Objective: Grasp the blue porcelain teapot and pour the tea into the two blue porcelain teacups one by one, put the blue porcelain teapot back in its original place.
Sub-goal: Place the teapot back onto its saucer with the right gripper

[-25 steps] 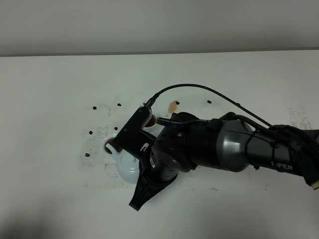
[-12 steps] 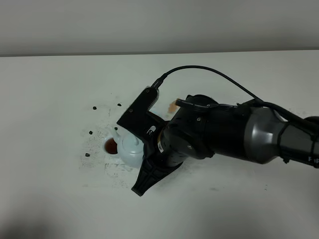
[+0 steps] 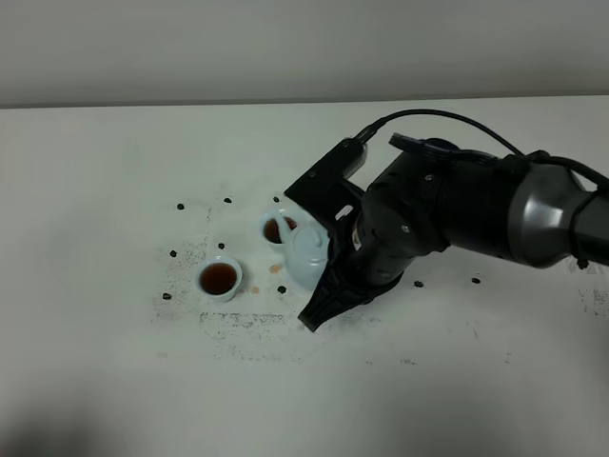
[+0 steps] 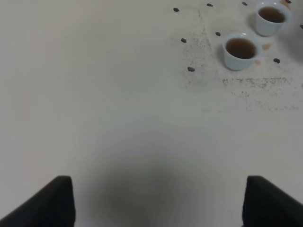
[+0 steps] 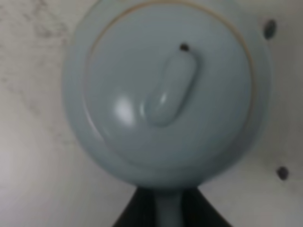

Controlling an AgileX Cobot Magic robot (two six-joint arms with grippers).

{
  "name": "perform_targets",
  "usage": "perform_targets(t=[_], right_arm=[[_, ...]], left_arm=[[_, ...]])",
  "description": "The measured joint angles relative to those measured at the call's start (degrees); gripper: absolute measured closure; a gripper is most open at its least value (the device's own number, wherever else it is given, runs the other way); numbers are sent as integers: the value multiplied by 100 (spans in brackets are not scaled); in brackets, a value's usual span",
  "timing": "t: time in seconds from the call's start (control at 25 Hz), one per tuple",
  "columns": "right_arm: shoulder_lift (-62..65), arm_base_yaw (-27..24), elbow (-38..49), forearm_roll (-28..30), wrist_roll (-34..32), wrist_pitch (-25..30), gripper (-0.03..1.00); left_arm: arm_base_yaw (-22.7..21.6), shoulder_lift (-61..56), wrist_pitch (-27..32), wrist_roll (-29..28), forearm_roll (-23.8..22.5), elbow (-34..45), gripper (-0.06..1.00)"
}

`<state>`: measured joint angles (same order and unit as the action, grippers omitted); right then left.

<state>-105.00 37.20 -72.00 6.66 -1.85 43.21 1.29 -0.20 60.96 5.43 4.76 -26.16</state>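
The blue porcelain teapot (image 3: 304, 255) stands upright between the two blue porcelain teacups and my right arm. The right wrist view looks straight down on its lid (image 5: 165, 90). My right gripper (image 3: 328, 297) is shut on the teapot's handle (image 5: 168, 213). Whether the pot touches the table I cannot tell. One teacup (image 3: 219, 280) sits left of the pot, full of brown tea. The other teacup (image 3: 278, 228) stands just behind the pot, also holding tea. Both cups (image 4: 241, 49) (image 4: 271, 18) show in the left wrist view, far from my open, empty left gripper (image 4: 161, 203).
The white table (image 3: 114, 381) carries small dark specks (image 3: 181, 206) and grey smudges (image 3: 247, 322) around the cups. A small brown drip (image 3: 277, 269) lies between the cups. My bulky right arm (image 3: 457, 205) covers the table's middle right. A wall runs along the far edge.
My right arm has swung right with the teapot, away from the left teacup, and brought the pot upright. Both cups now show, with tea in them.
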Motion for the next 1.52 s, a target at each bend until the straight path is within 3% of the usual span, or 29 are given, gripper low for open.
perform_targets(t=[0.52,0.88,1.52], right_arm=[[-17,-980,0,18,-262,198,89],[-17,-1086,261,37,-285,300,89],[-17,-1329,860,-44,-313,-399,89]], left_arm=[[0,0,0,0,0,0,22],[0,0,0,-5,0,0,22],[0,0,-5,-10,0,0,22]])
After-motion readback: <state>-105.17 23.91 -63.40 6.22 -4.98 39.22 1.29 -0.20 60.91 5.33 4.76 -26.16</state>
